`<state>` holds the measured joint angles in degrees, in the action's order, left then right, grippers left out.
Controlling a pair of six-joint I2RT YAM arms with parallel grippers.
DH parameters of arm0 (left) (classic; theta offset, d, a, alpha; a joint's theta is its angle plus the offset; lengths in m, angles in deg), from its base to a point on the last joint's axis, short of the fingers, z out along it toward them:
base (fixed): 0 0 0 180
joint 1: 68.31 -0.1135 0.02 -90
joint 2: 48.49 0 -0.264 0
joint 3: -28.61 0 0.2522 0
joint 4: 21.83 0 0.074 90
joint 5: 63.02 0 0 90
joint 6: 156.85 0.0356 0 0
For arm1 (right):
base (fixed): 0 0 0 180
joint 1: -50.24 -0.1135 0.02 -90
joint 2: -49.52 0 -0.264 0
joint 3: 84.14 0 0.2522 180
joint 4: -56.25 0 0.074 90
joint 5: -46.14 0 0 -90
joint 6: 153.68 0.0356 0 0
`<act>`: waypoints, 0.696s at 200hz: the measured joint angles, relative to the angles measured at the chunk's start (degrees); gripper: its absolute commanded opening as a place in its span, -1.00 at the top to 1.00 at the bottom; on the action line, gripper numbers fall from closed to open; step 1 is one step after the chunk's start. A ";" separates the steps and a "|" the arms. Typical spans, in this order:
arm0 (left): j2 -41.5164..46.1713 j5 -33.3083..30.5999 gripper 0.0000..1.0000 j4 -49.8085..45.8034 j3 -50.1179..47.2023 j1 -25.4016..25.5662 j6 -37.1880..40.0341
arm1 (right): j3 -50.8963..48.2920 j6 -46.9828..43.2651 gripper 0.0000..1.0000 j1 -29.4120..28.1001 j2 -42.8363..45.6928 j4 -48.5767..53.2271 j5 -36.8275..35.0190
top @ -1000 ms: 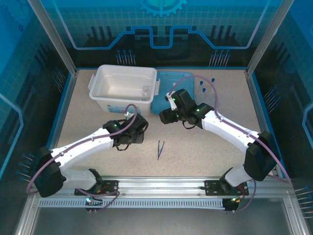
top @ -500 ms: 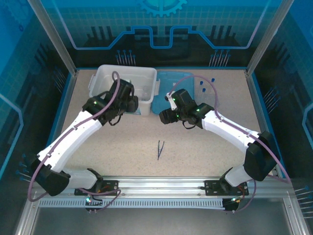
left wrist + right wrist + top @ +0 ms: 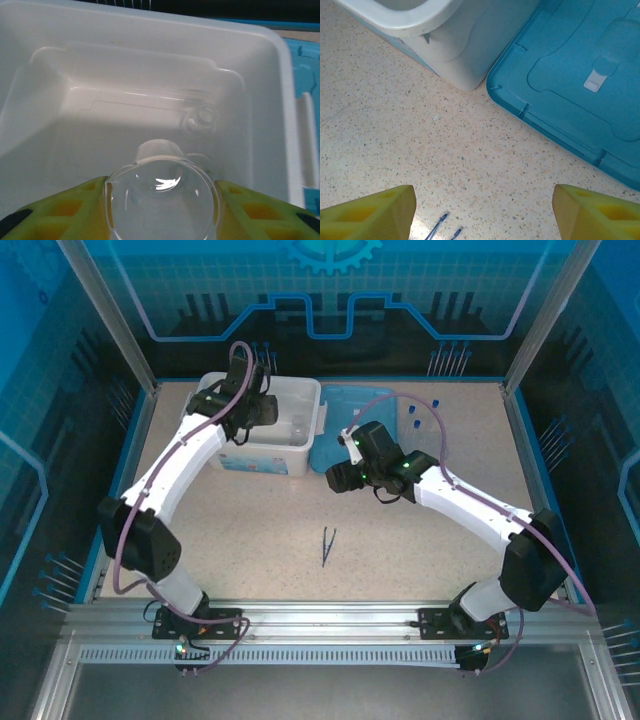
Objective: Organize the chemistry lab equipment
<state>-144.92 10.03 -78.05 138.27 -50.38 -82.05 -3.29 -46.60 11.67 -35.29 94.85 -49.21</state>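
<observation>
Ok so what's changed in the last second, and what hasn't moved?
The left arm swung from mid-table up and back; its left tool now hangs over the white tub, shut on the beaker. Nothing was let go. The right tool, tweezers, blue lid, capped tubes and the flask in the tub stayed put.

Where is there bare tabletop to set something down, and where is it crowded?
Bare patches: left of the tweezers, in front of the white tub; and between the tweezers and the right arm. Crowded at the back: tub, blue lid, capped tubes.
</observation>
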 measured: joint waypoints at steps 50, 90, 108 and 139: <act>-9.31 2.32 0.02 1.86 3.48 -3.30 0.24 | 0.00 0.26 -0.46 0.00 0.13 0.02 0.04; -15.56 3.78 0.02 2.49 5.79 -4.87 0.22 | -0.04 0.90 -0.46 0.00 0.98 0.09 0.04; -18.08 4.28 0.02 2.60 6.95 -5.38 0.22 | -0.04 0.94 -0.46 0.00 1.36 0.22 0.04; -21.40 5.01 0.02 2.86 8.87 -5.99 0.22 | -0.04 1.40 -0.46 0.00 1.68 0.46 0.07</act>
<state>-166.31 15.04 -75.19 147.14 -56.37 -81.83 -3.33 -45.20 11.67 -33.61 95.31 -49.14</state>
